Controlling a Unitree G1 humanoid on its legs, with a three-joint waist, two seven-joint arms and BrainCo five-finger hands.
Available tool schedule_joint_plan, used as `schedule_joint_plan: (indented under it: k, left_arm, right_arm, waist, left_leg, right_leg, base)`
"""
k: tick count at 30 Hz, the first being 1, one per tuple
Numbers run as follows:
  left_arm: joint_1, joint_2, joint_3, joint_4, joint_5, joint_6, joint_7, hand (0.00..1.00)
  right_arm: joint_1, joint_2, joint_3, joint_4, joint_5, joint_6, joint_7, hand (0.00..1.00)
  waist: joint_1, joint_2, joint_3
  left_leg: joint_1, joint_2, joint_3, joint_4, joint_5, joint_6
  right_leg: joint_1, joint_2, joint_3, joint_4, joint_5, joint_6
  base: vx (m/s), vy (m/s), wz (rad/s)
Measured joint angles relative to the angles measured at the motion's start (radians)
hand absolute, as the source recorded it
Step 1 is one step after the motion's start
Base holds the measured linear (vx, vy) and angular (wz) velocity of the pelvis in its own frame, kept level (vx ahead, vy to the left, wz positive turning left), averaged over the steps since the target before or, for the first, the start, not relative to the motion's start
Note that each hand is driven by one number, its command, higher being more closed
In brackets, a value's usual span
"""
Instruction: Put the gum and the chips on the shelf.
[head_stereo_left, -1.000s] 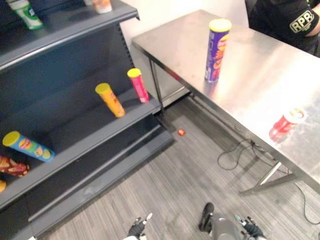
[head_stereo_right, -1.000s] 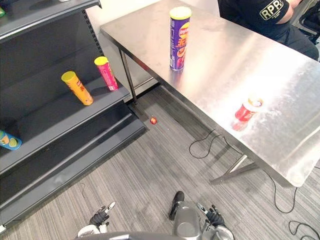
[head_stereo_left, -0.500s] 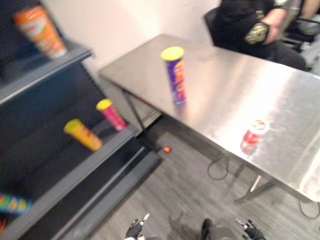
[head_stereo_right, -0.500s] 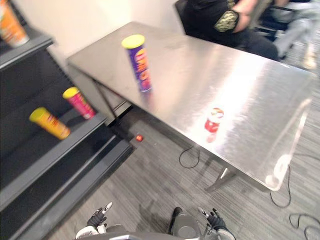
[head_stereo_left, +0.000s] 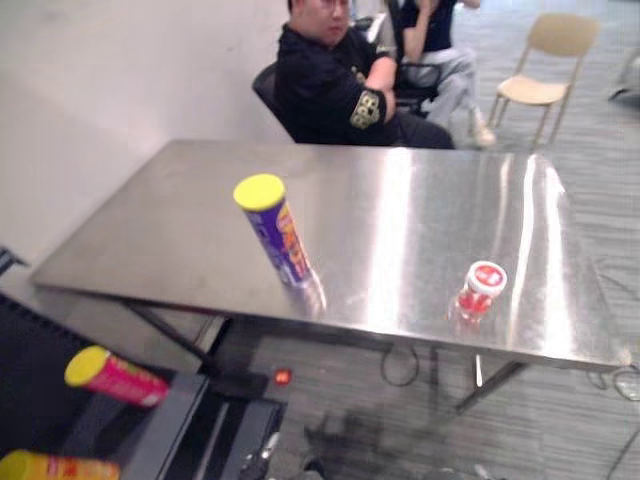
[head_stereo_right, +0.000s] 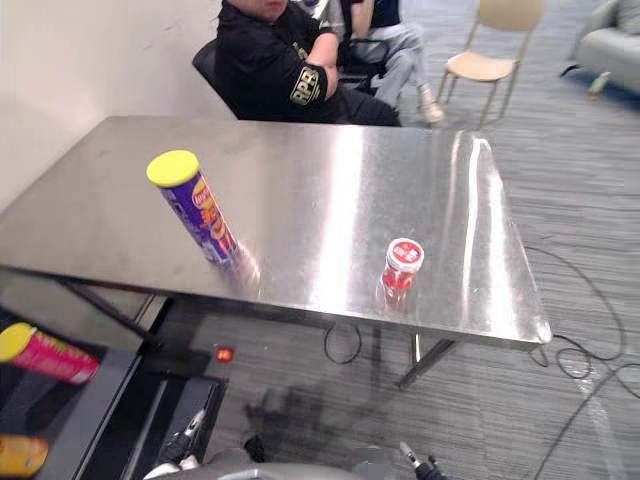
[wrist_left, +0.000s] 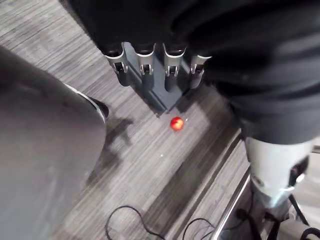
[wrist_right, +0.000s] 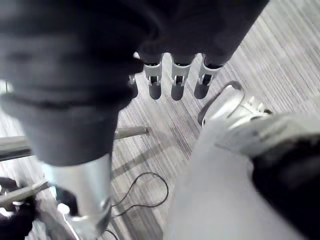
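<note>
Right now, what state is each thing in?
Chips: upright on the table, lid on.
Gum: upright on the table, lid on.
Pink can: on the shelf, capped.
Red ball: on the floor.
Left hand: open, empty.
Right hand: open, empty.

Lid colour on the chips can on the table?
Yellow lid on a purple chips can; clearest in right eye view.

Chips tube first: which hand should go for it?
Left, probably. The purple chips tube stands on the table toward the left hand; the red gum tub sits toward the right hand. Both hands hang low, open and empty.
</note>
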Motion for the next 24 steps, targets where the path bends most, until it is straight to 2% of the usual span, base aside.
schedule_joint_plan:
  k: [2,5,6,7,9,10,11,12,16,17,19,20,24]
  left_arm:
    - [-0.007,0.011,-0.026,0.02,0.005,0.001,0.0,0.0]
    - [-0.016,0.015,-0.075,0.034,0.028,-0.001,0.001,0.0]
    - [-0.02,0.016,-0.089,0.038,0.036,-0.003,0.001,0.0]
    - [-0.02,0.016,-0.095,0.038,0.036,-0.005,0.002,0.0]
    - [-0.02,0.018,-0.121,0.036,0.041,-0.005,0.002,0.0]
    - [-0.02,0.013,-0.148,0.025,0.041,-0.005,0.001,0.0]
    - [-0.02,0.013,-0.156,0.024,0.041,-0.005,0.001,0.0]
    - [-0.017,0.016,-0.163,0.02,0.041,-0.004,0.001,0.0]
    - [-0.013,0.03,-0.197,0.016,0.041,-0.004,-0.002,0.0]
    - [-0.013,0.033,-0.196,0.016,0.041,-0.004,-0.002,0.0]
    - [-0.015,0.037,-0.191,0.017,0.041,-0.004,-0.003,0.0]
    - [-0.015,0.036,-0.189,0.019,0.042,0.001,-0.003,0.0]
    - [-0.014,0.034,-0.169,0.02,0.046,0.003,-0.007,0.0]
  right_arm:
    - [-0.01,0.003,-0.025,0.0,0.0,0.0,0.0,0.0]
    - [-0.043,-0.007,-0.089,0.0,0.0,-0.001,-0.003,0.0]
    - [-0.052,-0.008,-0.11,0.001,0.0,-0.001,-0.004,0.0]
    - [-0.058,-0.01,-0.112,0.003,-0.001,0.0,-0.006,0.0]
    - [-0.068,-0.013,-0.114,0.012,-0.001,0.0,-0.013,0.0]
    - [-0.07,-0.014,-0.114,0.022,-0.001,0.001,-0.025,0.0]
    - [-0.072,-0.014,-0.114,0.024,-0.002,0.003,-0.027,0.0]
    - [-0.073,-0.016,-0.114,0.026,-0.004,0.008,-0.03,0.0]
    - [-0.097,-0.03,-0.113,0.028,-0.01,0.007,-0.03,0.0]
    - [-0.098,-0.032,-0.113,0.028,-0.01,0.007,-0.03,0.0]
    - [-0.095,-0.032,-0.113,0.041,-0.01,0.009,-0.03,0.0]
    - [-0.093,-0.036,-0.114,0.047,-0.01,0.009,-0.03,0.0]
    - [-0.096,-0.045,-0.118,0.06,-0.01,0.008,-0.029,0.0]
  waist:
    - [-0.003,-0.001,-0.006]
    - [0.0,0.021,-0.018]
    - [0.002,0.028,-0.014]
    - [0.005,0.031,-0.011]
    - [0.0,0.044,-0.004]
    - [0.003,0.057,0.004]
    - [0.004,0.056,0.003]
    - [0.004,0.056,0.003]
    - [0.01,0.051,0.0]
    - [0.013,0.048,0.001]
    - [0.011,0.037,0.009]
    - [0.009,0.034,0.011]
    - [0.014,0.034,0.009]
  left_leg:
    - [0.007,-0.008,0.055,0.026,-0.042,0.02]
    - [0.01,-0.017,0.137,0.01,-0.056,0.038]
    - [0.015,-0.017,0.148,-0.001,-0.055,0.038]
    - [0.021,-0.016,0.163,-0.007,-0.055,0.04]
    - [0.038,-0.006,0.191,-0.015,-0.056,0.048]
    - [0.057,0.002,0.213,-0.022,-0.059,0.057]
    - [0.07,0.0,0.218,-0.032,-0.059,0.057]
    - [0.096,-0.002,0.235,-0.056,-0.059,0.057]
    - [0.107,-0.007,0.257,-0.074,-0.049,0.047]
    - [0.107,-0.011,0.262,-0.086,-0.04,0.042]
    - [0.108,-0.019,0.263,-0.09,-0.032,0.032]
    - [0.109,-0.012,0.258,-0.112,-0.012,0.023]
    - [0.109,0.007,0.249,-0.135,0.003,0.011]
  right_leg:
    - [-0.003,-0.015,0.035,-0.041,0.053,0.006]
    - [-0.056,-0.015,0.089,-0.089,0.176,0.002]
    - [-0.075,-0.012,0.073,-0.104,0.223,-0.005]
    - [-0.083,-0.012,0.05,-0.106,0.241,-0.009]
    - [-0.084,-0.014,-0.107,-0.109,0.281,-0.045]
    - [-0.077,-0.024,-0.278,-0.085,0.266,-0.079]
    - [-0.078,-0.03,-0.333,-0.066,0.252,-0.1]
    - [-0.074,-0.032,-0.402,-0.056,0.249,-0.105]
    - [-0.059,-0.02,-0.426,-0.127,0.248,-0.096]
    - [-0.051,-0.019,-0.432,-0.161,0.246,-0.082]
    - [-0.019,-0.016,-0.448,-0.233,0.256,-0.024]
    - [-0.01,0.0,-0.452,-0.265,0.262,-0.016]
    - [-0.008,0.027,-0.456,-0.296,0.258,-0.021]
  base:
    - [0.14,0.305,-0.85]
    - [0.09,0.285,-0.91]
    - [0.06,0.192,-0.91]
    - [0.04,0.127,-0.79]
    - [0.03,0.064,-0.47]
    - [0.03,0.026,-0.27]
    - [0.03,0.014,-0.29]
    - [0.01,-0.007,-0.34]
    - [-0.01,-0.049,-0.28]
    - [-0.04,-0.114,-0.2]
    - [-0.05,-0.151,-0.09]
    - [-0.09,-0.176,-0.02]
    - [-0.06,-0.131,0.0]
